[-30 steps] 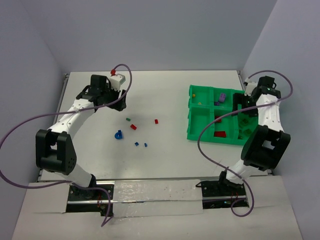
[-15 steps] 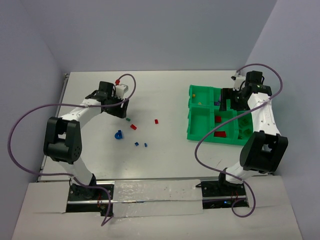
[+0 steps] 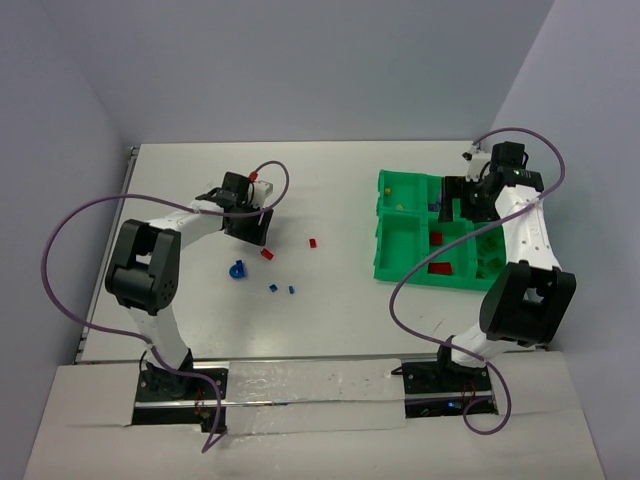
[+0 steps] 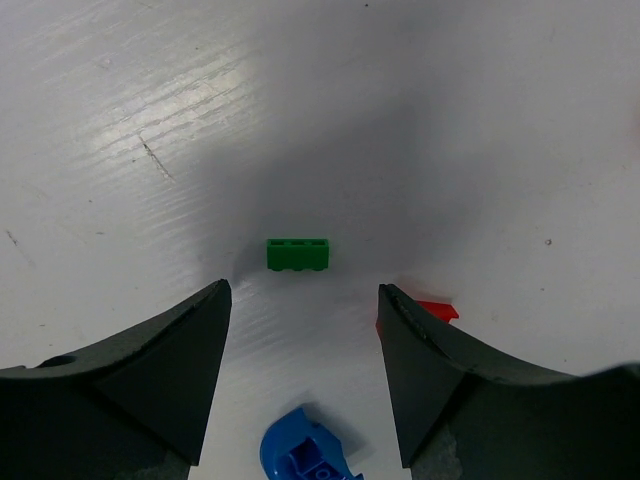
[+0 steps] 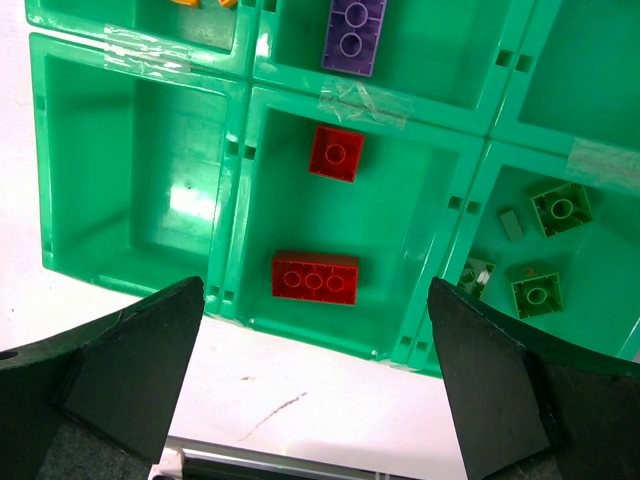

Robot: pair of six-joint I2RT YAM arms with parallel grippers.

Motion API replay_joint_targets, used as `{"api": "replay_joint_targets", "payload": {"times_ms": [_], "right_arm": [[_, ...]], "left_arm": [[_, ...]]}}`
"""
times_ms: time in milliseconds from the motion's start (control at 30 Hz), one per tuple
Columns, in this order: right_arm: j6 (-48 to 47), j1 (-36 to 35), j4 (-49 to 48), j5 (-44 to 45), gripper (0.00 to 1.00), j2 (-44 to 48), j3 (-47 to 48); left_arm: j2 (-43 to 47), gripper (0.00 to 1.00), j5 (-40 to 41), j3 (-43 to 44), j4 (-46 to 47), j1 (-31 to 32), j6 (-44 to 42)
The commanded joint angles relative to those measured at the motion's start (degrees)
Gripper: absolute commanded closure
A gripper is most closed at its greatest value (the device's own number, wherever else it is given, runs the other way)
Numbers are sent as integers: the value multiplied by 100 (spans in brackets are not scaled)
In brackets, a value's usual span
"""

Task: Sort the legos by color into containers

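The left tool now hangs low over the loose bricks on the bench, after a second's descent. Its jaws are spread and narrowing, and a small green brick lies flat on the bench just ahead of the gap, touched by neither finger. A red brick peeks out beside the right-hand finger, and a curved blue piece sits nearer the wrist. The move reads as the start of the next pick, with green the likely target.

The right tool hovers above the green tray with its jaws spread wide and nothing between them. It has shifted left toward the tray's middle over the past second.

From the right wrist, the tray's middle compartment holds a square red brick and a long red brick. A purple brick lies in the compartment beyond. Orange pieces show at the top edge, mostly cut off. The compartment to the right holds green bricks, so that looks like the loose green one's destination. The large compartment on the left shows only bare floor. From above, another red brick and two small blue bricks wait on the bench.
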State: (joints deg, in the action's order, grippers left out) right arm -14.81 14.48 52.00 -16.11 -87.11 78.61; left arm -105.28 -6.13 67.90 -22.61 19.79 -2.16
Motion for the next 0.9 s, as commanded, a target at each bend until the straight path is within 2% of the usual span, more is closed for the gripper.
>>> {"api": "replay_joint_targets", "payload": {"times_ms": [0, 133, 867], "right_arm": [[13, -33, 52, -58, 0, -3, 89], [22, -33, 72, -129, 0, -35, 103], [16, -33, 149, -180, 0, -171, 208]], "left_arm": [[-39, 30, 59, 113, 211, 42, 99], [-172, 30, 58, 193, 257, 42, -16], [-367, 54, 175, 227, 244, 251, -45]]}}
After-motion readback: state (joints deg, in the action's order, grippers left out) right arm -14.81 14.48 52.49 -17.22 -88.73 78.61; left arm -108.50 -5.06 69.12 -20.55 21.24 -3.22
